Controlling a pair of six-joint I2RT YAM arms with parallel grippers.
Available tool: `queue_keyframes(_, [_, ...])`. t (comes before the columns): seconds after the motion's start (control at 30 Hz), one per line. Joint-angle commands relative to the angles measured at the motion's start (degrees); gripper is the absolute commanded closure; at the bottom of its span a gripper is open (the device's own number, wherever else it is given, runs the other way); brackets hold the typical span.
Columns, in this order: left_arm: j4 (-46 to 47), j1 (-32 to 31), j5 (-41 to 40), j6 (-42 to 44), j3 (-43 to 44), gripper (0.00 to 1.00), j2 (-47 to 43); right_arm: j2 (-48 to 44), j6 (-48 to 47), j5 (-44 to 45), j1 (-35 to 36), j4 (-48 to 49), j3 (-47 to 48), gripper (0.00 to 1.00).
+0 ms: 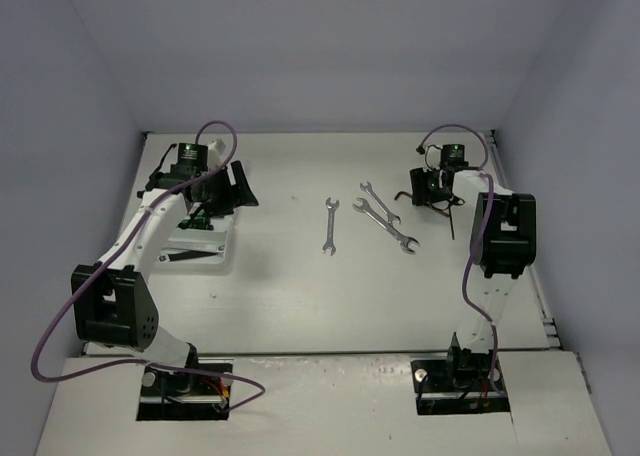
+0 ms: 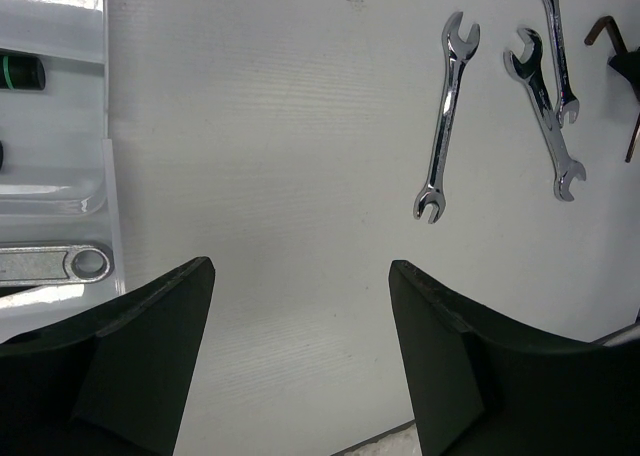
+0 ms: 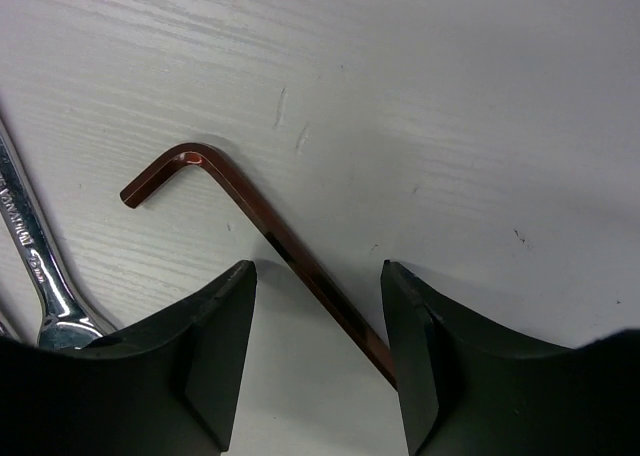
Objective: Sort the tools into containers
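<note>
A dark red-brown L-shaped hex key (image 3: pixel 215 176) lies flat on the table. My right gripper (image 3: pixel 318 268) is open and low over it, one finger on each side of its long shank. Three silver wrenches (image 1: pixel 330 224) (image 1: pixel 379 202) (image 1: pixel 387 227) lie mid-table, left of that gripper (image 1: pixel 428 188). The white tray (image 1: pixel 200 244) sits at the left. In the left wrist view its slots (image 2: pixel 104 96) hold a green-black screwdriver (image 2: pixel 20 73) and a silver wrench (image 2: pixel 60 263). My left gripper (image 2: pixel 300 266) hangs open and empty over bare table beside the tray.
A thin dark tool (image 1: pixel 452 221) lies just right of my right gripper. One wrench's end (image 3: pixel 35 261) lies close to my right gripper's left finger (image 3: pixel 215 326). Grey walls close the table on three sides.
</note>
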Motion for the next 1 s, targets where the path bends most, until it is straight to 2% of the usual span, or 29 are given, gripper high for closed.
queue_keyframes(0.0, [1.3, -0.8, 0.5, 0.9, 1.1, 0.32, -2.5, -1.2, 0.5, 1.1, 0.8, -1.3, -2.9, 0.54])
queue_keyframes(0.17, [1.5, -1.6, 0.6, 0.1, 1.1, 0.32, -1.5, -3.4, 1.8, 7.8, 2.2, -1.4, -5.2, 0.75])
queue_keyframes(0.2, [1.5, -1.9, 0.7, -0.1, 1.3, 0.32, -1.2, -3.7, 2.0, 8.9, 3.5, -1.4, -5.9, 0.82])
queue_keyframes(0.33, [1.7, -3.9, 0.7, -0.4, 2.7, 0.32, -0.3, -4.8, 3.2, 9.1, 5.9, -1.1, -6.9, 0.99])
queue_keyframes(0.6, [4.5, -7.4, 4.1, -3.8, 6.2, 0.32, 1.7, -11.2, 5.5, 7.1, 9.0, 1.6, -6.7, 1.0])
queue_keyframes(0.97, [20.2, -10.8, 11.4, -14.7, 7.7, 0.32, 5.2, -24.2, 7.5, 6.3, 13.8, 3.7, -9.8, 1.0])
